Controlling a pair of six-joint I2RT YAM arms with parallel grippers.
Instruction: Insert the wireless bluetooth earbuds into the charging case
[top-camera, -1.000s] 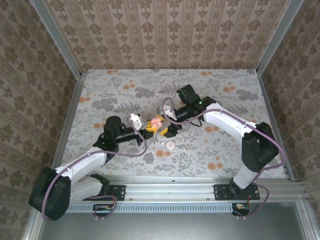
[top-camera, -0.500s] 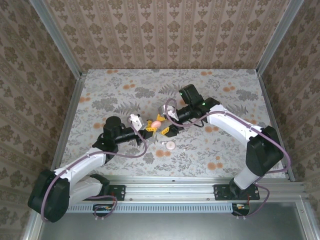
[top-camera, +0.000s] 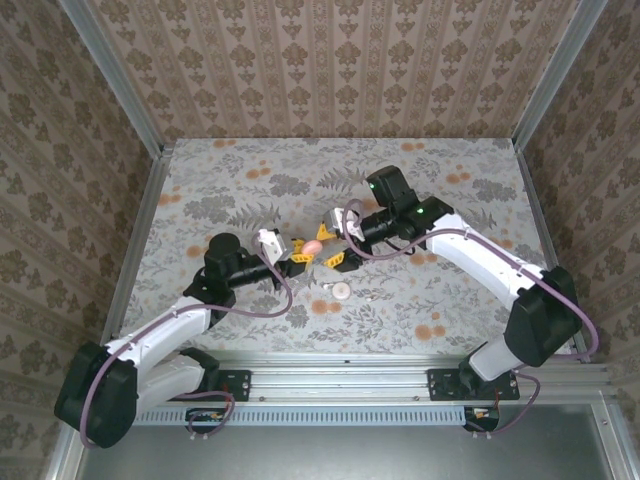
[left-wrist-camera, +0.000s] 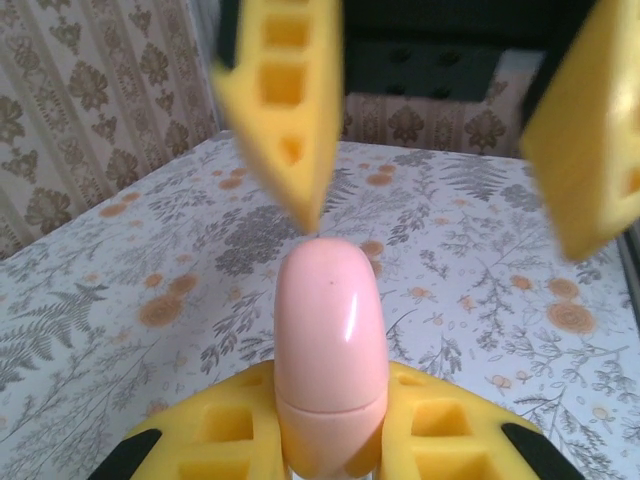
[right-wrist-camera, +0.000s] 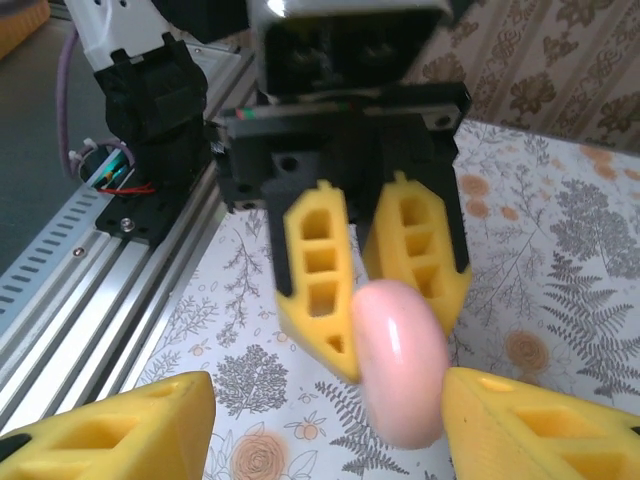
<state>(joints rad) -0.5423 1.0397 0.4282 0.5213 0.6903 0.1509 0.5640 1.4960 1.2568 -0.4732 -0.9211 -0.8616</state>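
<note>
While the left gripper (top-camera: 302, 253) is clamping the pink charging case (top-camera: 312, 246) on edge above the middle of the flowered table (top-camera: 470, 290), the right gripper (top-camera: 330, 246) is facing it with jaws standing apart, 1 yellow fingertip (left-wrist-camera: 290, 150) hanging just above the case's rim. 2 tiny pale earbuds (top-camera: 327, 284) are lying on the table nearby, beside a pale round disc (top-camera: 340, 291).

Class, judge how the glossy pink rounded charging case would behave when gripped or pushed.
The glossy pink rounded charging case shows a sharp highlight, so probably hard and slippery. Its curved rim suggests it could roll if set on edge. Pinched low by the left pincer, it might pivot.
</note>
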